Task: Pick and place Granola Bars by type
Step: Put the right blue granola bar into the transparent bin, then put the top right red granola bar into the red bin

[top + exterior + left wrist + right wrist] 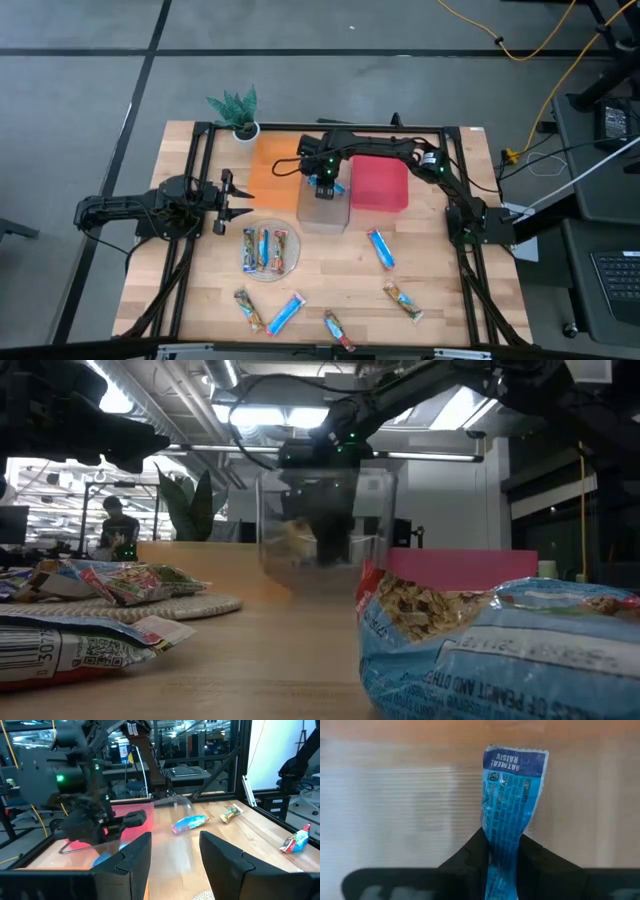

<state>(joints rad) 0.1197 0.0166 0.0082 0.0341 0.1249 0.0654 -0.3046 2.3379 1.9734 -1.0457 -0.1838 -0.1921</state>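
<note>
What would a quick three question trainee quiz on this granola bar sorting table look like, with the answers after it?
1. True or false: the right gripper holds a blue bar.
2. Which container is the right gripper above: A the clear bin, B the red bin, C the round plate?
3. Fill in: the left gripper is ____.

Key: 1 true. 2 A. 3 open.

place: robotics lab | evidence: wooden table (330,290), yellow floor cable (545,45), workstation keyboard (612,282)
</note>
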